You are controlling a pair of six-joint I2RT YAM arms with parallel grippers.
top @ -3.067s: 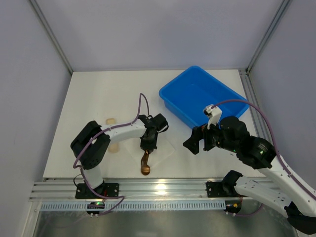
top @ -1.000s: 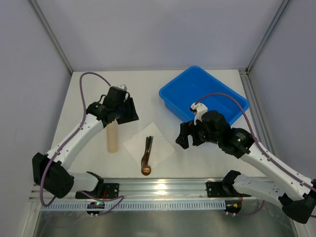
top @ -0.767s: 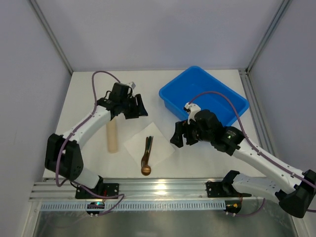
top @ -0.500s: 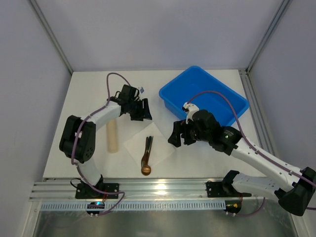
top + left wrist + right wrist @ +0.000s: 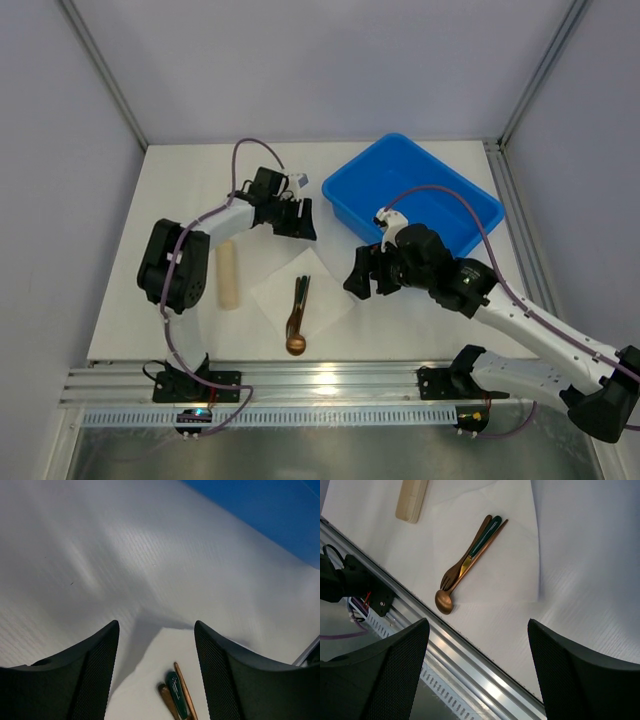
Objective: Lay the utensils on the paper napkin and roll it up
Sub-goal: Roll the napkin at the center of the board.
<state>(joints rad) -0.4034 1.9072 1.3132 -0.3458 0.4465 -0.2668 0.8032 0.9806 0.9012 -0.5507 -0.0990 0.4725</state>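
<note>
The white paper napkin lies as a diamond near the table's front edge. On it the gold-bronze spoon and fork lie side by side, with a dark green-handled piece between them; the handles point away from the arms. The spoon's bowl reaches the napkin's near corner. My left gripper hovers open and empty just behind the napkin's far corner, with the handle tips showing between its fingers. My right gripper is open and empty above the napkin's right side.
A blue bin stands at the back right, close behind the right arm. A tan cylinder lies left of the napkin. The metal rail runs along the table's front edge just beyond the spoon bowl.
The left gripper has let go of the utensils, lifted, and moved back to behind the napkin's far corner. The right gripper has shifted slightly left toward the napkin.
</note>
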